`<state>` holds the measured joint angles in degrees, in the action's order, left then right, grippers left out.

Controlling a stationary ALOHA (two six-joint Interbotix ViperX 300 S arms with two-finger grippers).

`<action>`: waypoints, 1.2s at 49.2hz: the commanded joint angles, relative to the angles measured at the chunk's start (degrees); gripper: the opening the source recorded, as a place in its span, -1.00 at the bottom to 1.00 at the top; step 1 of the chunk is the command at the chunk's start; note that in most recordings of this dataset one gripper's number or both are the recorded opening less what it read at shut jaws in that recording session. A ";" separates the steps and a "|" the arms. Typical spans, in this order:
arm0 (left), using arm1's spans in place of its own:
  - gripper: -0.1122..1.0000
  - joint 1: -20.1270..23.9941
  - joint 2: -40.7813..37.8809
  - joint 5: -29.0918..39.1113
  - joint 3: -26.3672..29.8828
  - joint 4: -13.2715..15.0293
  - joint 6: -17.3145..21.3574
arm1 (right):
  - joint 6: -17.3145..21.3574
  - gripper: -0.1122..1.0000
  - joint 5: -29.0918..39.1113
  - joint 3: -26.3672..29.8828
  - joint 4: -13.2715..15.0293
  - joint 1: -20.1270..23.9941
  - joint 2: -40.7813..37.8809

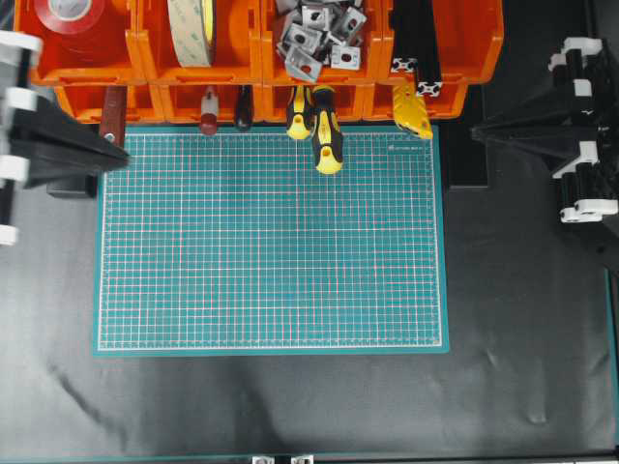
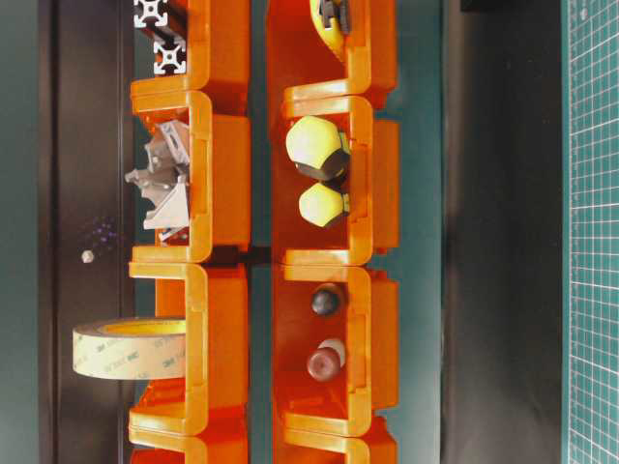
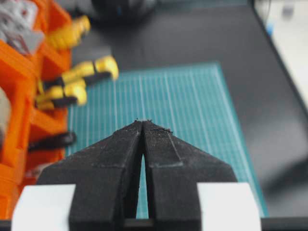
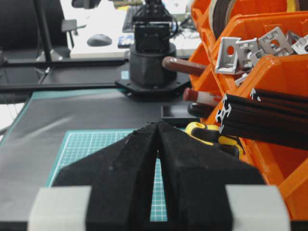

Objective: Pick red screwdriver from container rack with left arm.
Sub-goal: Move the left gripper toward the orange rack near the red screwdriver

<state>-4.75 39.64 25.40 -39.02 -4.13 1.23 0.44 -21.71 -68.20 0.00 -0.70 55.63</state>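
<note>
The red screwdriver (image 1: 209, 109) lies in a lower bin of the orange container rack (image 1: 259, 58), its dark red butt sticking out over the mat's far edge. The table-level view shows that butt (image 2: 324, 362) end-on, and in the right wrist view the red screwdriver (image 4: 202, 96) pokes out of the container rack (image 4: 284, 72). My left gripper (image 1: 124, 159) is shut and empty at the mat's far left corner, left of the screwdriver and apart from it. Its tips (image 3: 143, 122) meet over the mat. My right gripper (image 4: 157, 123) is shut and empty, and it rests at the right side (image 1: 476, 132).
A flat dark-red handle (image 1: 113, 114) lies just beyond my left gripper. A black handle (image 1: 244, 108) and two yellow-and-black screwdrivers (image 1: 327, 130) stick out beside the red one. The upper bins hold tape rolls (image 1: 191, 29), metal brackets (image 1: 317, 34) and black profiles (image 1: 418, 43). The green mat (image 1: 271, 242) lies in front.
</note>
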 commanded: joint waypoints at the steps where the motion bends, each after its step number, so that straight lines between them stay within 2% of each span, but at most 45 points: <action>1: -0.80 -1.23 -4.13 6.42 5.10 -0.88 1.93 | 0.09 -0.81 -0.88 2.02 -0.18 -0.09 -0.26; 4: -0.80 -2.11 -7.12 9.76 7.12 -1.49 4.31 | 0.09 -0.81 -0.79 2.02 -0.26 -0.09 -0.26; 8: -0.80 -2.99 -10.20 10.90 8.96 -3.16 5.63 | 0.09 -0.81 -0.62 2.02 -0.18 -0.09 -0.26; 13: -0.80 -3.96 -13.62 11.43 10.55 -7.38 5.80 | 0.09 -0.81 -0.53 2.02 -0.26 -0.09 -0.18; 17: -0.80 -5.45 -16.79 13.10 11.95 -13.54 5.54 | 0.09 -0.81 -0.44 2.02 -0.26 -0.09 -0.26; 21: -0.80 -7.47 -20.57 17.23 14.15 -21.97 3.78 | 0.09 -0.81 -0.35 2.02 -0.26 -0.09 -0.26; 28: -0.80 -10.72 -25.93 25.93 17.58 -36.12 -3.43 | 0.09 -0.81 0.44 1.93 -0.26 -0.09 -0.18; 32: -0.80 -12.83 -27.42 28.39 17.93 -41.84 -8.44 | 0.00 -0.81 0.88 1.85 -0.18 -0.09 -0.18; 41: -0.80 -17.14 -28.65 34.01 18.02 -51.42 -17.40 | 0.00 -0.81 2.46 1.76 -0.18 -0.09 -0.18; 43: -0.80 -17.75 -28.83 36.56 17.93 -52.38 -18.90 | -0.09 -0.81 2.81 1.85 -0.18 -0.09 -0.18; 48: -0.80 -18.19 -28.83 41.31 16.96 -52.38 -21.88 | -0.53 -0.81 3.52 1.67 -0.26 -0.09 -0.18; 59: -0.80 -17.84 -30.06 37.53 16.00 -52.38 -22.24 | -0.09 -0.81 4.57 1.49 -0.18 0.00 -0.09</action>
<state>-22.68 9.67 64.42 -23.47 -55.99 -20.92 0.35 -17.23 -68.20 -0.09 -0.70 55.72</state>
